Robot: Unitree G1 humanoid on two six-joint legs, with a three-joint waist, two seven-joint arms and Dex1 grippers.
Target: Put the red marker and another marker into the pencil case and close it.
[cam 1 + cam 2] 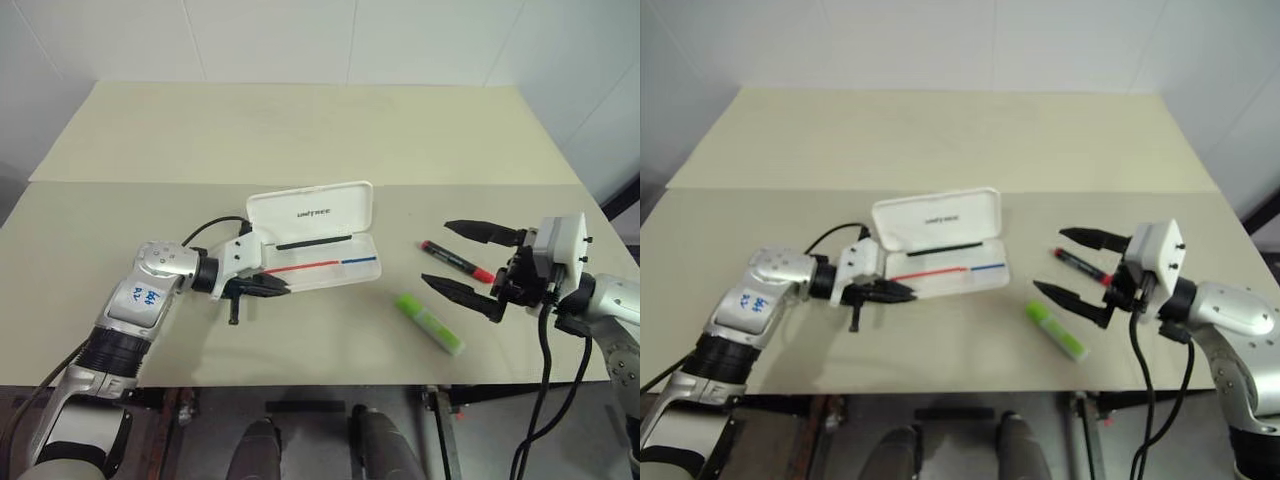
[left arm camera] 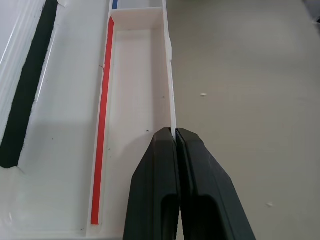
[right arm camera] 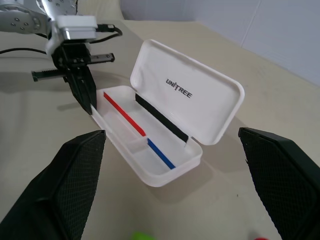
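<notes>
The white pencil case [image 1: 310,208] lies open at the table's middle, lid raised, with black, red and blue lines inside. My left gripper [image 1: 280,288] is shut on the thin front wall [image 2: 170,90] of its tray at the left end; the wall runs in between the black fingertips [image 2: 165,150]. The red marker [image 1: 455,258] lies to the right of the case. The lime-green marker [image 1: 428,322] lies nearer the front edge. My right gripper [image 1: 439,253] hovers open over the red marker, its fingers [image 3: 80,175] spread wide and pointing toward the case.
The beige table [image 1: 300,130] stretches far behind the case. A black cable [image 1: 205,232] loops from my left wrist over the tabletop. The table's front edge [image 1: 330,383] runs just below the green marker.
</notes>
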